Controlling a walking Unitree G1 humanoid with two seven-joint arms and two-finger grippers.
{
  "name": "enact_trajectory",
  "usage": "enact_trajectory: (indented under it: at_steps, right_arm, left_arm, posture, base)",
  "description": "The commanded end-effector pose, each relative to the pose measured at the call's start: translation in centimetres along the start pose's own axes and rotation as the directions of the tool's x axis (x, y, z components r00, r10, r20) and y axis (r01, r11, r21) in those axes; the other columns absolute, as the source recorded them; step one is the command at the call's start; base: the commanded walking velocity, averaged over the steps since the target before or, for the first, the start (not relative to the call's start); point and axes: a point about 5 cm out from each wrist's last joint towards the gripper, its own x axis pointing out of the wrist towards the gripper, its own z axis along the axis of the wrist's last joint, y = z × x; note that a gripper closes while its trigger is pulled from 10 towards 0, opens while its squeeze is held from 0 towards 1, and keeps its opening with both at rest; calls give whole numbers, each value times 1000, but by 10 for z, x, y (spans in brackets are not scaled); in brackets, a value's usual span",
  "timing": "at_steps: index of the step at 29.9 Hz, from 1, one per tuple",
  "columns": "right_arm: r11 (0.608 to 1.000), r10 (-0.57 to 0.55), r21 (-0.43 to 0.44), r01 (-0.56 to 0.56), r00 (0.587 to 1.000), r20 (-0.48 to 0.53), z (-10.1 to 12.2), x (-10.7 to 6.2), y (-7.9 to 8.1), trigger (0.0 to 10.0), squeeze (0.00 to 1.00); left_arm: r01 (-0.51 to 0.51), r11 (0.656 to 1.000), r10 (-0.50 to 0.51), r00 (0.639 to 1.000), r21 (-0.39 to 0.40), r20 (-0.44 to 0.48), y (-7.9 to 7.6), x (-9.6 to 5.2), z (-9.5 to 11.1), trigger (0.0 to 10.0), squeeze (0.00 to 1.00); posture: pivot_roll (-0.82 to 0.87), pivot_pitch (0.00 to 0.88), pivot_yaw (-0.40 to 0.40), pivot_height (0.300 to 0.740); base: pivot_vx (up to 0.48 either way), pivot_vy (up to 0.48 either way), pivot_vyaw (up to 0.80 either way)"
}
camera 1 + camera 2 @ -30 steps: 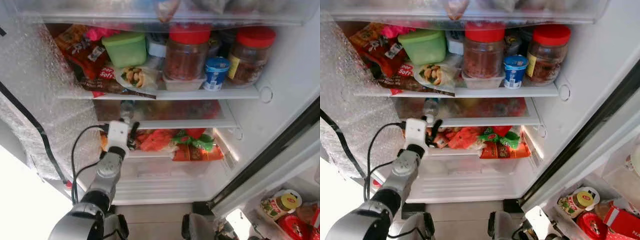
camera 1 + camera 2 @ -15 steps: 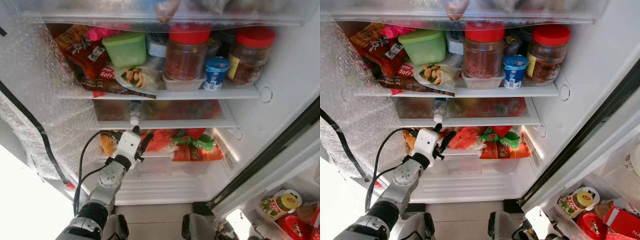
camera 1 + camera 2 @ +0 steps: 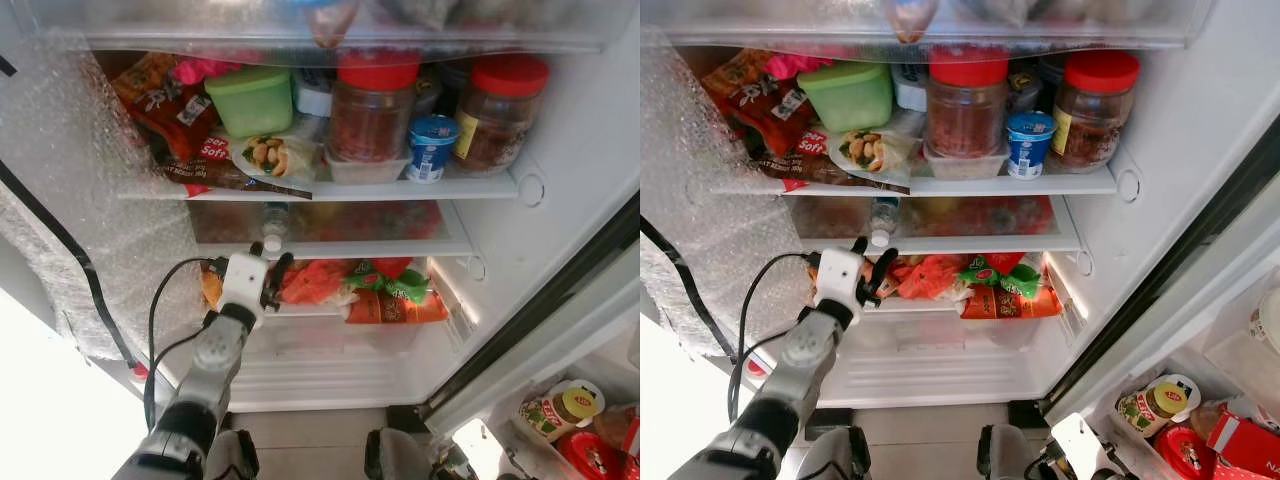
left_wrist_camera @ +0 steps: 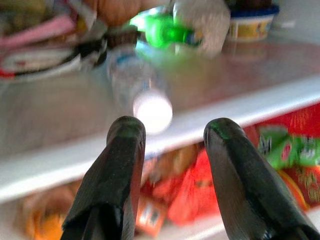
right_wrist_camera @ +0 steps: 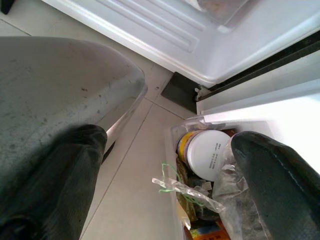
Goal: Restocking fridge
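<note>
Since before, our left claw (image 3: 270, 262) moved back a little from the shelf (image 3: 400, 247), fingers released, bottle (image 4: 135, 85) lying just ahead, right claw (image 5: 165, 165) also released.

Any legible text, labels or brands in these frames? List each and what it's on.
"Soft", partly cut off: white letters on the red plastic packet on the upper shelf.
Brown snack bag above it: print too blurred to read.
Small blue-and-white tub: label too small.
Two red-lidded glass jars: labels unreadable.
Yellow-lidded jar in the door: label unreadable.
</note>
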Motion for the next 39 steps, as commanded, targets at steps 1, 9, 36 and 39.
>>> enact_trajectory:
  at_steps: [1, 9, 36, 39]
  right_arm:
    - [995, 101, 11, -101, 988, -112, -25, 0, 28, 10000, 0]
    - [995, 104, 8, -103, 988, -113, -25, -1, 28, 10000, 0]
    - [995, 98, 12, -97, 989, -114, -25, -1, 27, 10000, 0]
    - [995, 99, 11, -98, 989, -114, -25, -1, 27, 10000, 0]
  left_arm:
    - [18, 1000, -18, 1000, 2, 18, -1, -3, 1, 10000, 0]
    - [208, 978, -208, 978, 16, 1, -26, -2, 4, 10000, 0]
    - [78, 997, -77, 984, -4, -158, 9, 38, 8, 10000, 0]
    - [98, 995, -97, 984, -3, -151, 4, 41, 10, 10000, 0]
  posture:
    - [-76, 58, 9, 607]
    - [-80, 57, 10, 607]
    - [-105, 90, 8, 607]
    - [-105, 90, 7, 607]
  base:
    - [0, 0, 0]
    - [0, 0, 0]
    - [0, 0, 0]
    - [0, 0, 0]
